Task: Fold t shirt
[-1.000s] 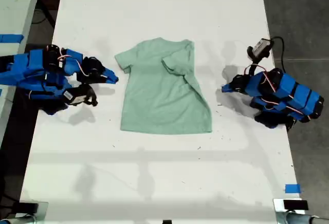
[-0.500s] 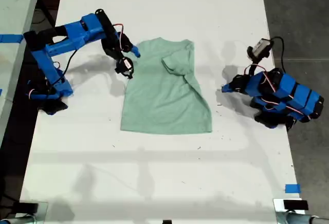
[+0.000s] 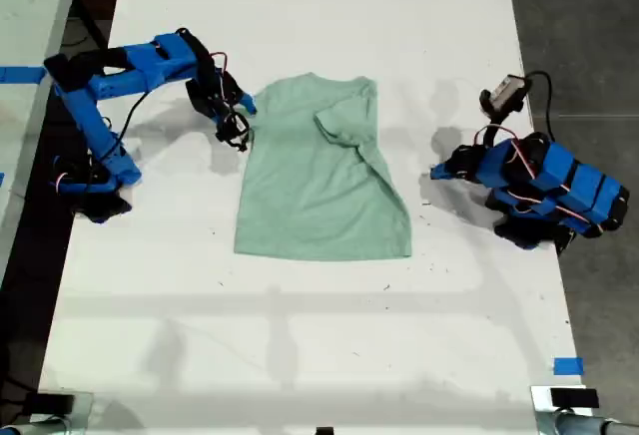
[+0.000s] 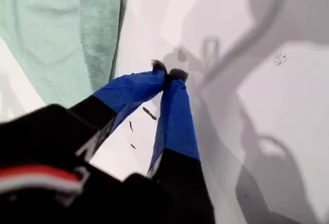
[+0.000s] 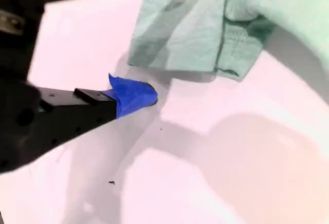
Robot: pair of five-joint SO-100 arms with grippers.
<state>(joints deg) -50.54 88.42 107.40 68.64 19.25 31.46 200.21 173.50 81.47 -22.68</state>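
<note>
the pale green t shirt (image 3: 319, 186) lay flat near the middle of the white table (image 3: 319, 355), its collar toward the far end. in the exterior view, the sleeve on that view's right was turned in over the body, and the sleeve on that view's left was out to the side.

my second gripper (image 3: 240, 116), on the arm reaching in from the exterior view's left, hung over that outstretched sleeve (image 5: 180, 39) with its jaws spread apart and nothing between them. one tip was above the cloth and the other was over bare table just beside the sleeve's edge.

my first gripper (image 3: 439, 171), on the arm tucked low at the exterior view's right, was clenched tip to tip on nothing (image 4: 169, 74). it sat near the shirt's side edge but apart from it.

the risk appeared to be a shallow bite. if the spread jaws came together with one tip off the cloth, they might catch only the hem, or nothing at all, and the sleeve could slip free partway through the fold. a bite too deep might gather the body layer as well and drag the whole shirt askew. that could rumple the sleeve already turned in, since nothing pinned the far side down.
</note>
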